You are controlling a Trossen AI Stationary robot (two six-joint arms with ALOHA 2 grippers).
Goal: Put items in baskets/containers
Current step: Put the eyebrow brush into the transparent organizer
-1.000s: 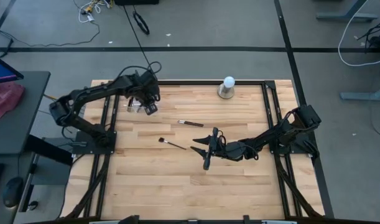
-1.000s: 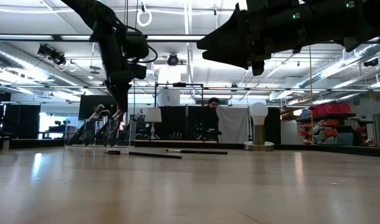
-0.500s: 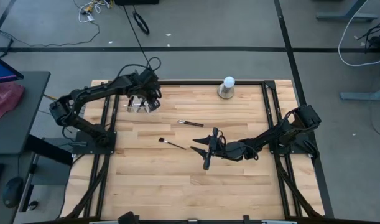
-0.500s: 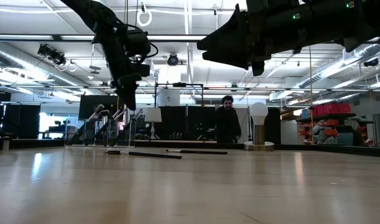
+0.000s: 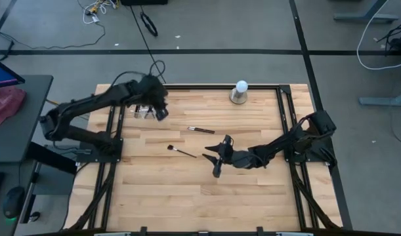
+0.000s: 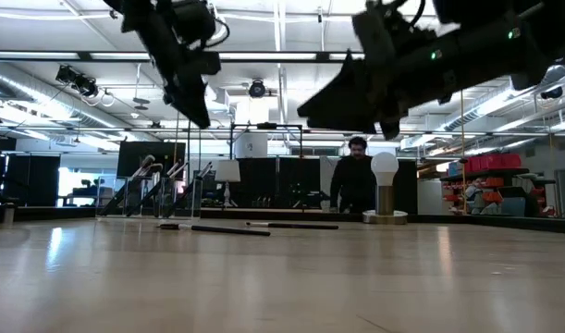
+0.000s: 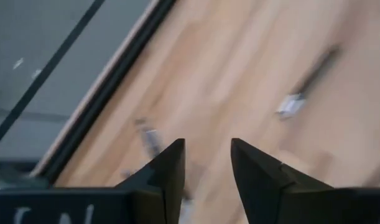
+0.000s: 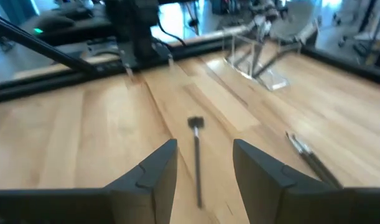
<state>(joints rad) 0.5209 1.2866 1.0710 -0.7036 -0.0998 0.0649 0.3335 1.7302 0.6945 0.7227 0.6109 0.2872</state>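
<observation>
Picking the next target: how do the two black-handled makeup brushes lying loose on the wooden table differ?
The farther black-handled brush lies nearly level across the high view; the nearer brush lies slanted. The nearer brush sits right ahead of the open right gripper; the farther sits nearer the clear holder. Both lie flat, ungripped.

A robotics lab — exposed ceiling ducts (image 6: 42, 92), floor cables (image 5: 147, 26), framed workbench (image 5: 187, 177).

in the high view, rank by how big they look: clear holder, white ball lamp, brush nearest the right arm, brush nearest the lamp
1. clear holder, though its edges are hard to trace
2. white ball lamp
3. brush nearest the lamp and brush nearest the right arm: both thin and about equally long, so unranked
</observation>
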